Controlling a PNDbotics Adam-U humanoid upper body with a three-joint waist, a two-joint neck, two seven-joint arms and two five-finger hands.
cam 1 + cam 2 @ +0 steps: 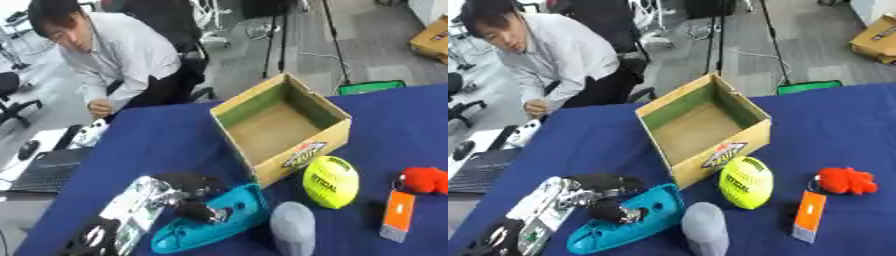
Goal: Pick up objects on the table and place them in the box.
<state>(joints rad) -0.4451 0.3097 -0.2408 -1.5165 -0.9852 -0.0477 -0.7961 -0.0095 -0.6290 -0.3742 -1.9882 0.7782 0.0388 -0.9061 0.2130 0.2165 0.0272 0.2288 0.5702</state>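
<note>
**A:** Biggest first: what's on the bench [411, 115]?

**B:** A blue cloth covers it, and the open cardboard box [282, 126] sits in the middle, tilted corner-on, with nothing visible inside. Just in front of its near wall lie the things to go in: a teal plastic boat-shaped toy [210, 220] at lower left, a grey rounded cylinder [293, 227] beside it, a yellow-green softball [331, 181] almost against the box, then an orange and grey block [398, 216] and a red plush keyring [426, 180] to the right.

**A:** How would they handle?

**B:** My guess is that the boat is light, stiff, hollow and a bit slick, so wrapping across its narrow middle, over the rim, looks safest. The ball would probably roll and want a wide cupped hold. The plush is soft and should be easy to pinch anywhere.

**A:** And the arm?

**B:** The left arm comes in low from the lower-left corner, wrist silver, forearm nearly flat to the bench. The left robot hand [194, 192] lies over the boat's upper edge, dark fingers curled around that rim, so it is gripping the toy, which rests on the cloth. The right one doesn't show.
</note>
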